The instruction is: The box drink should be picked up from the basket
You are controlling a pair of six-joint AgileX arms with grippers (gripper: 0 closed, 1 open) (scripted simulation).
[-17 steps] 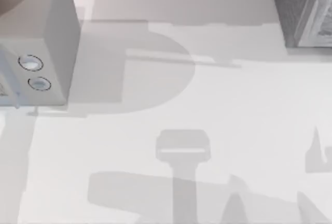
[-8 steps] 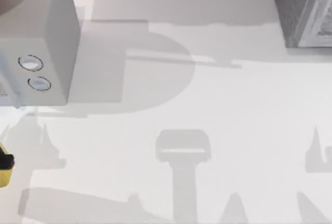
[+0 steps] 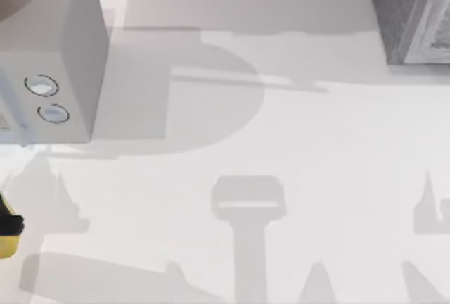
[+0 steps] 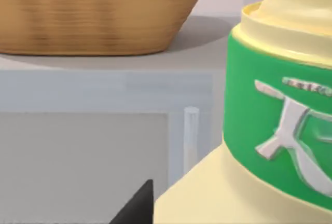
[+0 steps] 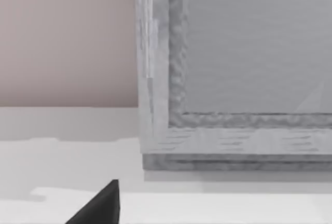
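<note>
Peeking in at the nine o'clock edge of the top view, the box drink (image 3: 7, 242) is seen as a small yellow shape with a dark part of the left hand (image 3: 8, 224) laid against it at its twelve o'clock side, above the white tabletop (image 3: 295, 142). In the left wrist view the box drink (image 4: 259, 146) is found very close to the camera, its pale yellow body, green neck label with white lettering and cream neck being plainly shown, and one dark fingertip (image 4: 137, 208) of the left hand is seen just beside its lower body; the drink is evidently carried by that hand, though how far the fingers are spread cannot be told, since the contact itself is hidden. A woven basket (image 4: 98, 14) is seen farther off in that view, resting on top of a grey appliance, well apart from the drink. In the top view a grey box with two round knobs (image 3: 46, 100) is placed at ten o'clock and a textured grey cabinet (image 3: 411, 15) at two o'clock. In the right wrist view the cabinet (image 5: 233, 68) is faced, and a single dark fingertip (image 5: 101, 206) of the right hand is shown over the tabletop; whether that hand is spread or pressed together cannot be told.
</note>
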